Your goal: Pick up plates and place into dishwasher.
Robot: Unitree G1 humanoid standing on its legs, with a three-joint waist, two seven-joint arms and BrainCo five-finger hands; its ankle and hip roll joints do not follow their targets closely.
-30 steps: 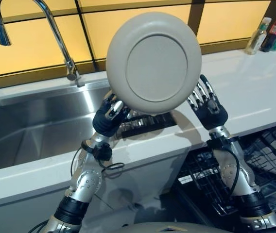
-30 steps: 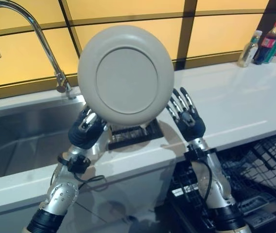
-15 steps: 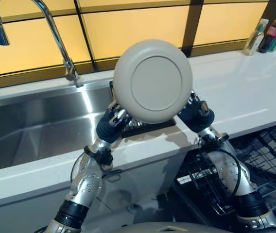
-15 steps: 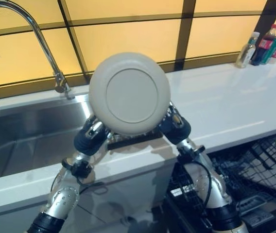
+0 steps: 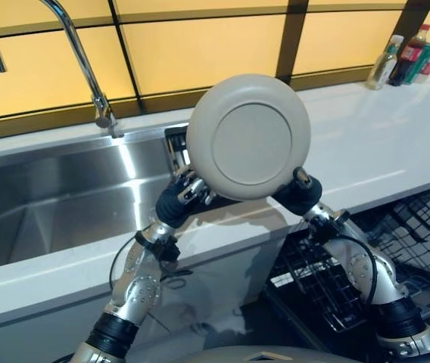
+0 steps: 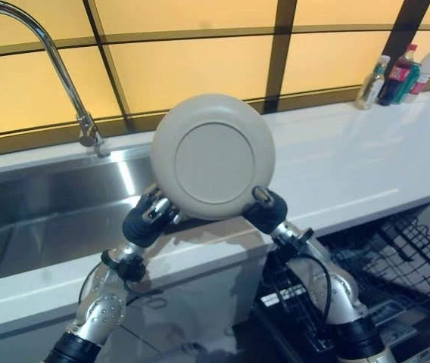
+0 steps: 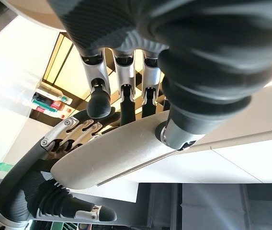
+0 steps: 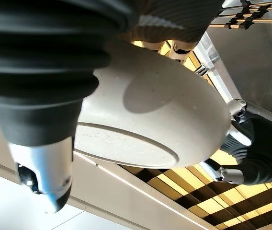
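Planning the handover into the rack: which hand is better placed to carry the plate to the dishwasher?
The right hand, probably. It is about to close on the plate on the side where the dishwasher rack stands open, below the counter. The left hand holds the edge nearer the sink.

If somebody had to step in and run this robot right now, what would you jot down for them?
Left hand: pinches the plate at its lower left rim.
Right hand: open at the plate's lower right rim, about to close on it.
Plate: held upright above the counter's front edge, its underside toward the head camera, just right of the sink.
Done: plate picked up.
Left: carry it down and right to the open dishwasher rack and set it in.
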